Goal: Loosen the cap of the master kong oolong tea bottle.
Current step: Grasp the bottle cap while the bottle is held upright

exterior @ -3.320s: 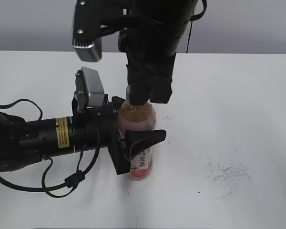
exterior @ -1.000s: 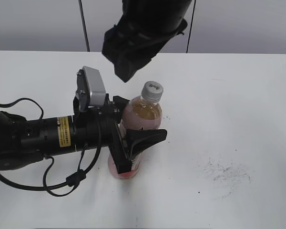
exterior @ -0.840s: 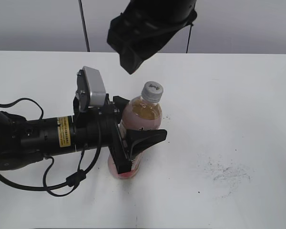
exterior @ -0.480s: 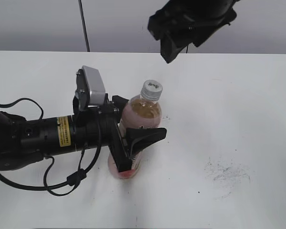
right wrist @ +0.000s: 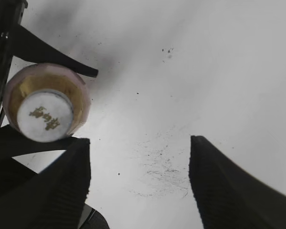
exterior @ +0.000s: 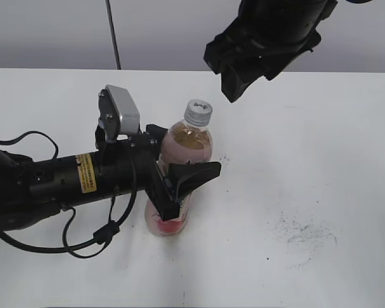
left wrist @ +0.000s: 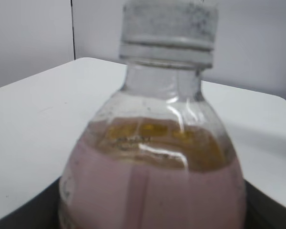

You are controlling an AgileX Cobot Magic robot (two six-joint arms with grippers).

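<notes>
Surroundings: white counter [exterior: 321,160] against a plain grey wall; a patch of dark scuff marks [exterior: 305,234] lies on the surface to the right of the work area.
Task object: master kong oolong tea bottle [exterior: 179,167] stands near the middle of the counter, leaning slightly, its pink label facing the exterior camera and amber tea visible at the shoulder.
Cap: cap [exterior: 197,112] sits on the bottle neck; in the left wrist view it appears seated squarely on its ring, and no gap is visible. Whether it is loosened cannot be told from its look.
Left end effector: left end effector [exterior: 179,183] reaches in horizontally from the left and is clenched around the bottle's labelled body, a dark finger on each side, bracing it on the counter.
Right end effector: right end effector [exterior: 234,80] hangs in the air above and to the right of the bottle, apart from the cap. In the right wrist view its two fingers are spread wide with only bare counter between them; the cap lies off to the left of that gap.
Progress: bottle is secured and the cap is uncontacted by the right end effector. In the inspector's judgement, either the twist remains to be done, requiring realignment over the cap, or it is done and unconfirmed.
Risk: a leaning bottle may shift under torque if the left grip is loose.
</notes>
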